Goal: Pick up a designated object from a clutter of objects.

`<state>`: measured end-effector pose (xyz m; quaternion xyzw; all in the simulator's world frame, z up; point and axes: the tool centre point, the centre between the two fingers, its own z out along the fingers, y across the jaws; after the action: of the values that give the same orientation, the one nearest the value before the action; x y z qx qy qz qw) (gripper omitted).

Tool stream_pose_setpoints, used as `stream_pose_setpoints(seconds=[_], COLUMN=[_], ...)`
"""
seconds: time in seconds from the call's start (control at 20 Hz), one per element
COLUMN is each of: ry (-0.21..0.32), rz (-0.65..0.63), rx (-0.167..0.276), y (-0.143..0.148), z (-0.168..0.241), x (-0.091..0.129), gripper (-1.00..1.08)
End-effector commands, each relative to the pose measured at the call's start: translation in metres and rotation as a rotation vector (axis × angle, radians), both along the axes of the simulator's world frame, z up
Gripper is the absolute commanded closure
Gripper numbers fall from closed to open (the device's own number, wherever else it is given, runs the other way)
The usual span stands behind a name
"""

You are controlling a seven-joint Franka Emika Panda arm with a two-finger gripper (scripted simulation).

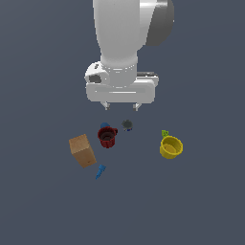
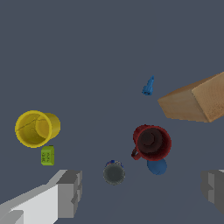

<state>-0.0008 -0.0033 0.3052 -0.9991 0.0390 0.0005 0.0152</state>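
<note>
The tiny lime-green studded block (image 2: 47, 155) lies right beside the yellow cup (image 2: 36, 127); in the exterior view it (image 1: 164, 133) peeks out just behind the cup (image 1: 171, 147). My gripper (image 1: 122, 106) hangs open and empty well above the floor, over the dark grey round piece (image 1: 127, 125), to the exterior view's left of the green block. In the wrist view its two fingers (image 2: 70, 192) stand wide apart with the grey round piece (image 2: 114, 173) between them. The dark red mug (image 1: 107, 137), tan wooden box (image 1: 82, 150) and blue pointed piece (image 1: 100, 171) lie further to the exterior view's left.
A small blue round thing (image 2: 156, 166) sits against the red mug (image 2: 152, 142). The wooden box (image 2: 197, 100) and the blue pointed piece (image 2: 148, 85) lie beyond the mug in the wrist view. The floor is a flat dark grey surface.
</note>
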Motion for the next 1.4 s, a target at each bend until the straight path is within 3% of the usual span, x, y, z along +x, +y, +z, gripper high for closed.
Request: stream_pose_setpoints(seconds=[0.0,0.3,0.6,1.0,1.35], ry=[0.002,0.003,0.000,-0.005,-0.003], rz=[0.000,-0.001,0.003,0.018,0.027], rx=[-0.006,-0.028,-0.048,-0.050,-0.038], y=[0.010,0.047,0.106,0.188,0.232], z=[-0.010,-0.049,-0.108,-0.187,-0.227], x=[0.002,0.005,-0.002,-0.036,-0.066], gripper=[-0.92,-0.92,-0.92,-0.92,-0.92])
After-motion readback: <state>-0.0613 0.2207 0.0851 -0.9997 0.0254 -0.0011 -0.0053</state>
